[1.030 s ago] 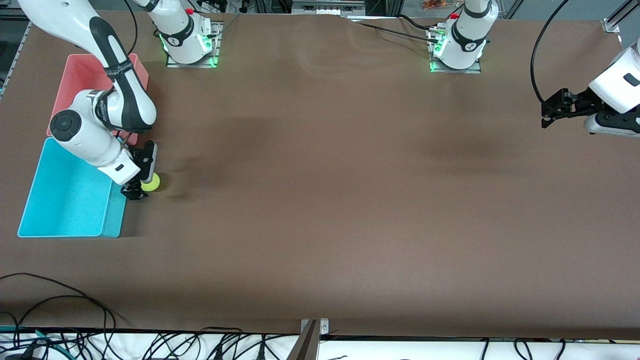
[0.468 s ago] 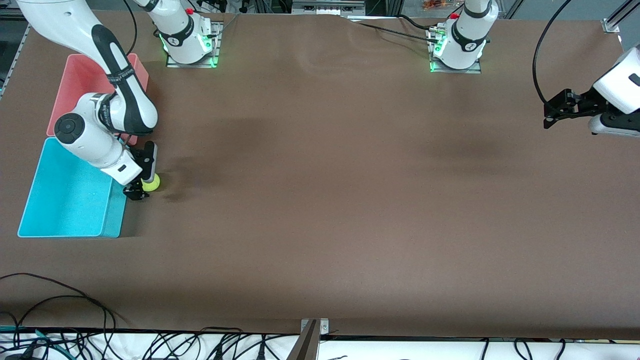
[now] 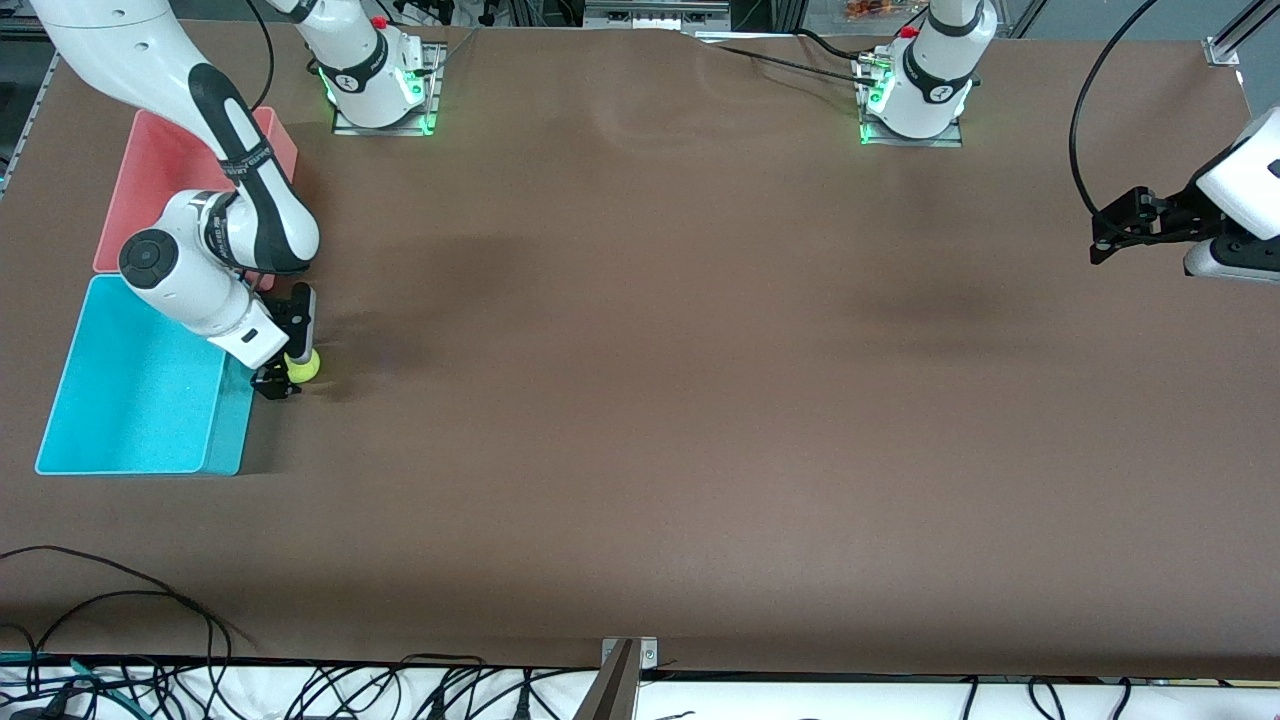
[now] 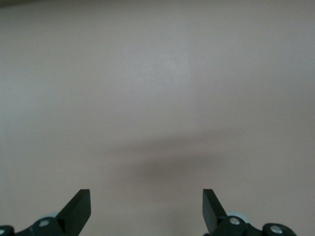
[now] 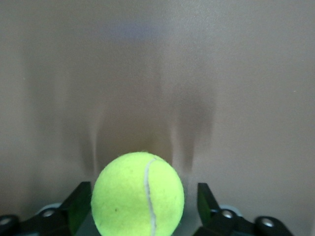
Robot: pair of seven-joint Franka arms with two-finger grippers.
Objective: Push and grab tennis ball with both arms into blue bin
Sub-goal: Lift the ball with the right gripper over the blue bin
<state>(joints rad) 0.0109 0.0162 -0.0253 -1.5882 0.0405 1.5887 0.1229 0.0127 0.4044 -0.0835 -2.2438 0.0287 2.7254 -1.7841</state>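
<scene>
The tennis ball [image 3: 303, 366] sits on the brown desk [image 3: 640, 400] just beside the blue bin [image 3: 140, 385], between the fingers of the right hand [image 3: 283, 372], which stand apart around it with small gaps showing. The left hand [image 3: 1120, 225] waits wide open over the desk's left-arm end.

One tennis ball [image 3: 303, 367], one blue bin [image 3: 130, 450], one pink bin [image 3: 150, 160], two arms and two grippers.

Yellow-green tennis ball [image 3: 303, 367] with a white seam; cyan-blue bin [image 3: 140, 385]; pink bin [image 3: 150, 165]; brown table [image 3: 700, 400]; white arms, black bands.
</scene>
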